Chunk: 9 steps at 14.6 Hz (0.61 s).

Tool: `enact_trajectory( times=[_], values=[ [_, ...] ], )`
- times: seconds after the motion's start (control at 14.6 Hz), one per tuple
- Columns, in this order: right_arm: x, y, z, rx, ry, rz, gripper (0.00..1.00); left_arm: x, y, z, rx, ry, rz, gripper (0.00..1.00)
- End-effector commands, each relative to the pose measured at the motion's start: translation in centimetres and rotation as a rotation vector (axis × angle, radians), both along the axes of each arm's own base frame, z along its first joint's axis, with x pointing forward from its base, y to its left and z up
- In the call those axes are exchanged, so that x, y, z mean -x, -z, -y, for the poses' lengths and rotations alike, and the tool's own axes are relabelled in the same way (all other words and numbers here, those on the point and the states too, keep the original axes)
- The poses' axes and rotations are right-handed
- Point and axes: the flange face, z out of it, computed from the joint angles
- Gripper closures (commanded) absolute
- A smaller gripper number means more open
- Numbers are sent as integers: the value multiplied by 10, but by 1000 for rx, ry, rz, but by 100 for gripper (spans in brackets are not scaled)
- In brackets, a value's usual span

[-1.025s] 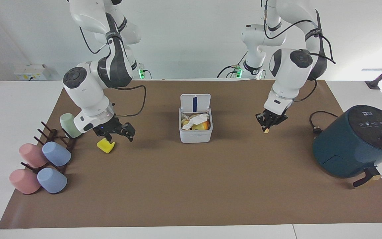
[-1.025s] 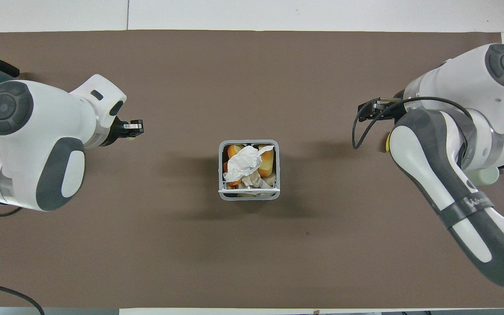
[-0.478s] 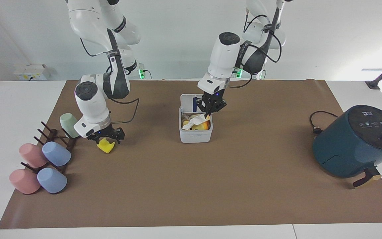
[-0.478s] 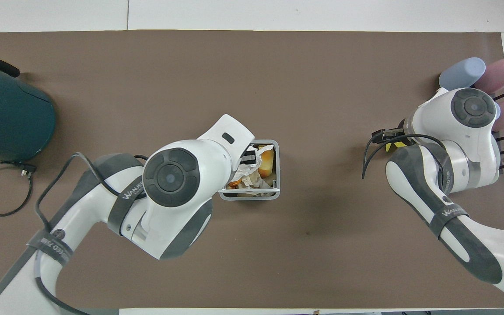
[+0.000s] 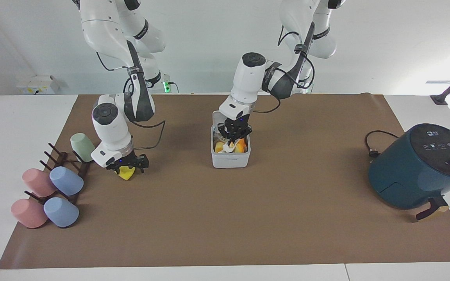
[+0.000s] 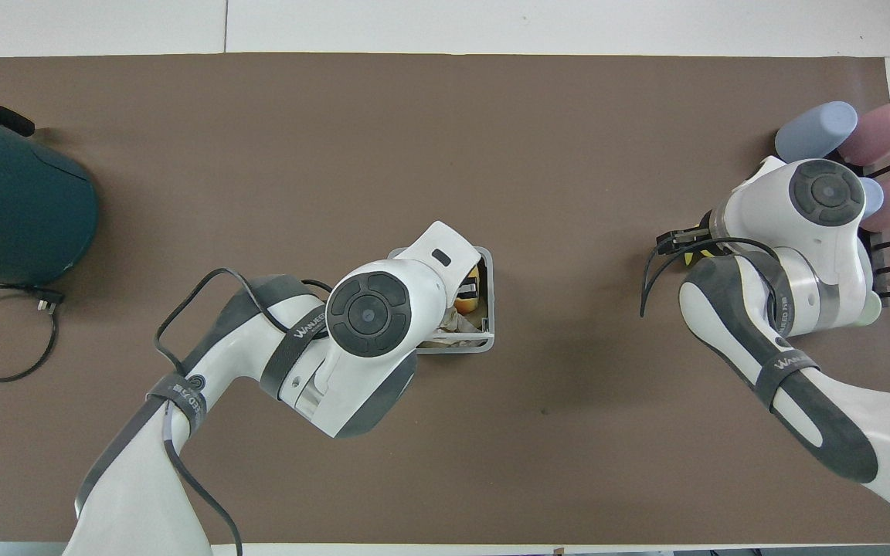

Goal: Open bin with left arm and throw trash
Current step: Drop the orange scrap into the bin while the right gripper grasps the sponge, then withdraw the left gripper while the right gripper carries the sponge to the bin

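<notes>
Standing open at mat centre, the bin [image 5: 231, 156] already holds scraps beneath the left gripper [image 5: 233, 137], finger state indiscernible; at nine o'clock, the right gripper [image 5: 126, 167] straddles, fingers apart, the remaining yellow chunk [image 5: 125, 173].

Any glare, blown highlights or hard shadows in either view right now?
Facing view: window area at the upper edge toward the left arm's end is blown out; soft sheen on the air fryer top. Overhead view: even light, only soft diffuse shadows on the brown mat beside the bin; no glare.
</notes>
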Motion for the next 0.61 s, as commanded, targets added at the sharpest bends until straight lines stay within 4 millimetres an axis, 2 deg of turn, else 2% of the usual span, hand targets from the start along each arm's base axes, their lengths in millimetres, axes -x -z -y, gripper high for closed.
enact_trajectory(
  times=[0.0, 0.07, 0.14, 0.2, 0.27, 0.41, 0.55],
  values=[
    [-2, 2, 16, 10, -42, 2, 82, 3, 10, 2, -10, 1, -6, 100],
    [-1, 2, 17, 12, -41, -7, 100, 3, 7, 2, -9, -3, -8, 100],
    [-1, 2, 15, 12, -42, -11, 100, 2, 1, -1, -3, -9, -2, 85],
    [-1, 2, 13, 13, -41, -16, 100, 2, -9, -2, 1, -10, 3, 46],
    [-1, 1, 14, 14, -41, -20, 100, 5, -17, -4, -3, -8, -2, 1],
    [-6, -13, 13, 23, -40, -37, 100, 13, -45, -13, -24, -11, -24, 0],
    [-14, -38, 9, 36, -41, -62, 100, 21, -69, -24, -53, -12, -56, 0]
  ],
)
